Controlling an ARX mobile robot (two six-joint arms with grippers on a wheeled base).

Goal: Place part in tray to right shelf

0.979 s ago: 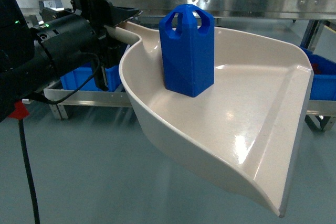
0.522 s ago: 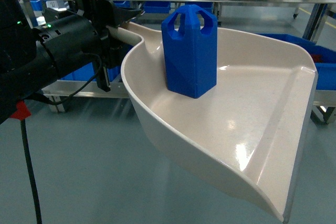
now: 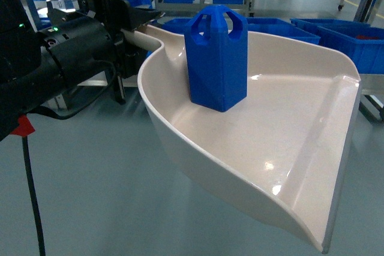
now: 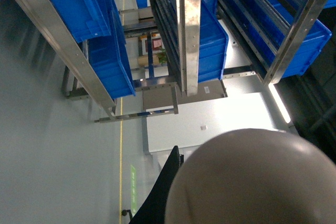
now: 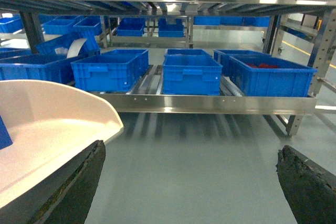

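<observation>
Part (image 3: 216, 58) upright in tray (image 3: 288, 148); left gripper (image 3: 129, 25) clamped on tray handle; right gripper (image 5: 189, 182) wide open, empty

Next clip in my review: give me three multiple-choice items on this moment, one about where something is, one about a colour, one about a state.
1. Where is the part?
A. On the floor
B. Standing inside the tray
C. In a crate on the shelf

2. What colour is the tray?
A. Cream-white
B. Bright blue
C. Black

3. How does the right gripper stand?
A. Shut on the part
B. Shut on the tray handle
C. Open and holding nothing

Answers:
1. B, since the head view shows the blue block upright on the tray's floor, near its back wall.
2. A, since its glossy walls read cream-white in the head and right wrist views, while the part and the crates are blue.
3. C, since the right wrist view shows its two fingers wide apart with only bare floor between them.
</observation>
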